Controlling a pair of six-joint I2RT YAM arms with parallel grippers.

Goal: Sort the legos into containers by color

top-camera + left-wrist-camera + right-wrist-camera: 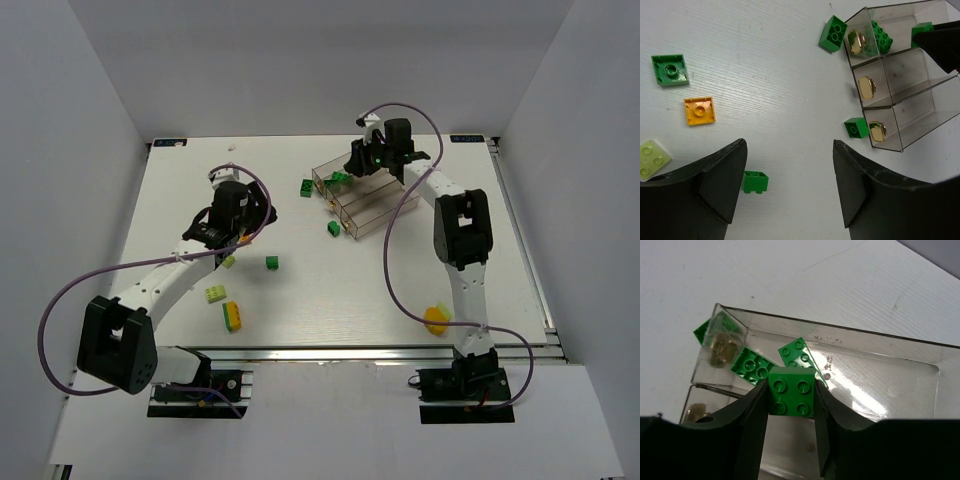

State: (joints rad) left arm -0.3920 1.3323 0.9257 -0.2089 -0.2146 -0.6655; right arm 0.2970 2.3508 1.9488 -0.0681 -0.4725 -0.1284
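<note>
Right jaws tight on a green lego [791,398] over a trough [900,390]; left jaws apart, partly hiding a pale lego [652,159].

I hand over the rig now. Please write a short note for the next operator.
Left gripper: jaws open, empty, above the table.
Right gripper: jaws shut on a green brick, held over the far trough.
Done: two green bricks lie in that trough.
Left: loose green bricks, orange bricks and pale bricks on the table; the other two troughs show no bricks.
</note>
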